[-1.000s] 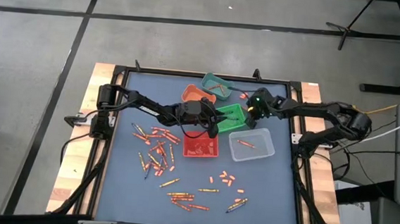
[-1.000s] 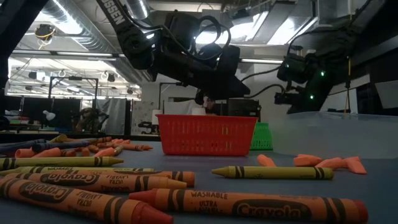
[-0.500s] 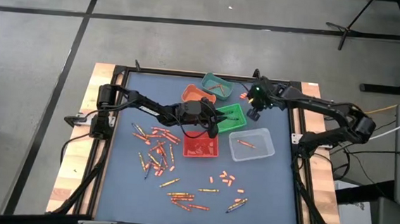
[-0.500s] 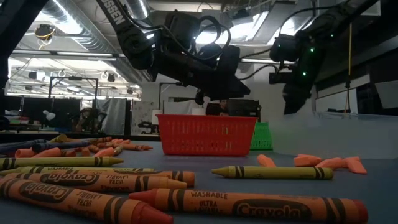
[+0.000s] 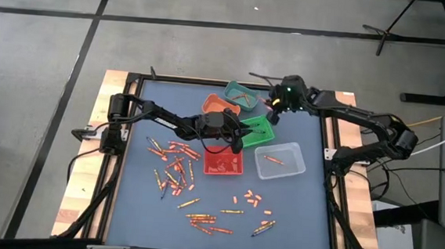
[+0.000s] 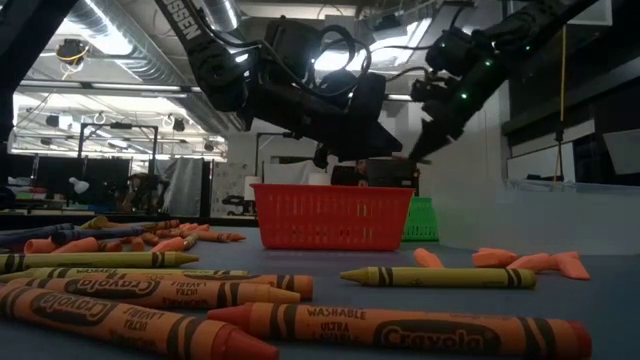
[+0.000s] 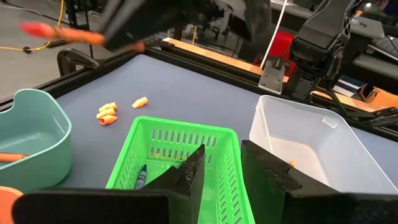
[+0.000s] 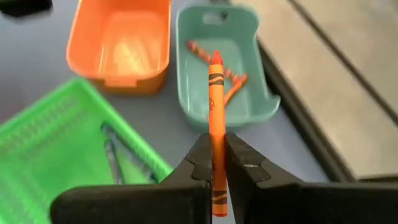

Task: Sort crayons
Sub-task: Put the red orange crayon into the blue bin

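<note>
My right gripper (image 5: 274,111) hangs above the table's far right part, shut on an orange crayon (image 8: 216,81), near a teal bin (image 8: 217,68) with a few crayons inside. My left gripper (image 7: 222,168) stands open over a green basket (image 7: 180,155) that holds a dark crayon, with nothing between its fingers. Many crayons (image 5: 172,164) lie loose on the blue table at the left, more (image 5: 216,218) near the front edge, and short stubs (image 5: 249,197) rest in between. My right gripper pinches the orange crayon between its two fingers (image 8: 200,158), on the crayon's rear half (image 8: 216,143). The crayon lies along the fingers, its tip sticking out ahead of them. The fingers slant downward from the table's right side, and the crayon is lifted clear.
An orange bin (image 5: 218,105) sits beside the teal one. A red basket (image 5: 224,162) and a clear tub (image 5: 279,161) with one crayon stand nearer the middle. The table has a raised black rim (image 5: 210,82).
My right gripper has risen and gone toward the table's far edge and the teal bin, tipping as it went, with the orange crayon still pinched and clear of the table.
</note>
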You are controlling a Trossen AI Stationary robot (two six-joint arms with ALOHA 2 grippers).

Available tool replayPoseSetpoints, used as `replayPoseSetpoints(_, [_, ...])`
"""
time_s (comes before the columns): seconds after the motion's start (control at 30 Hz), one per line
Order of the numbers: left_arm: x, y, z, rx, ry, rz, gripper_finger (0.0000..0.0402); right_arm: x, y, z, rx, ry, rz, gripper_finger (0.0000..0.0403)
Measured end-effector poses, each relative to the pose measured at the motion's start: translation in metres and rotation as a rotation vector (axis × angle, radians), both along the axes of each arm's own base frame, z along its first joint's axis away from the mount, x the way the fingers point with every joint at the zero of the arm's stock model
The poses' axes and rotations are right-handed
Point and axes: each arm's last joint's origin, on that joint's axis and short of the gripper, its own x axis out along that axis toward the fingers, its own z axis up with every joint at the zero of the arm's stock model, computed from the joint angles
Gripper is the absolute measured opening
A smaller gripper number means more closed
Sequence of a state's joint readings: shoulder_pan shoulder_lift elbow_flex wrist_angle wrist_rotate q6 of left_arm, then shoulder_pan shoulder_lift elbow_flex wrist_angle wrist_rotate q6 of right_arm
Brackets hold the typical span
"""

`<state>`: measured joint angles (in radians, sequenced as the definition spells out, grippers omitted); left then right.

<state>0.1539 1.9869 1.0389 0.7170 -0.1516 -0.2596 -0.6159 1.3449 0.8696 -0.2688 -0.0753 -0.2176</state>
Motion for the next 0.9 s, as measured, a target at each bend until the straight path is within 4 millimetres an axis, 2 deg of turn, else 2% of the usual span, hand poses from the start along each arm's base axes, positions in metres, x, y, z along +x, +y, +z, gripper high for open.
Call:
replayPoseSetpoints(0.23, [0.000,0.000,0.000,0.000,0.000,0.000,0.0091,0.015,-0.010,0.003,-0.087,-0.137,0.011,0.0019])
replayPoseSetpoints(0.47, [0.000,0.000,0.000,0.000,0.000,0.000,0.0091,0.037,-0.025,-0.013,-0.141,-0.222,0.020,0.0019])
replayPoseSetpoints(0.7, [0.000,0.000,0.000,0.000,0.000,-0.001,0.0091,0.048,-0.034,-0.034,-0.143,-0.214,0.011,0.0019])
replayPoseSetpoints(0.9, [0.000,0.000,0.000,0.000,0.000,-0.001,0.0091,0.048,-0.036,-0.039,-0.170,-0.170,-0.054,0.0019])
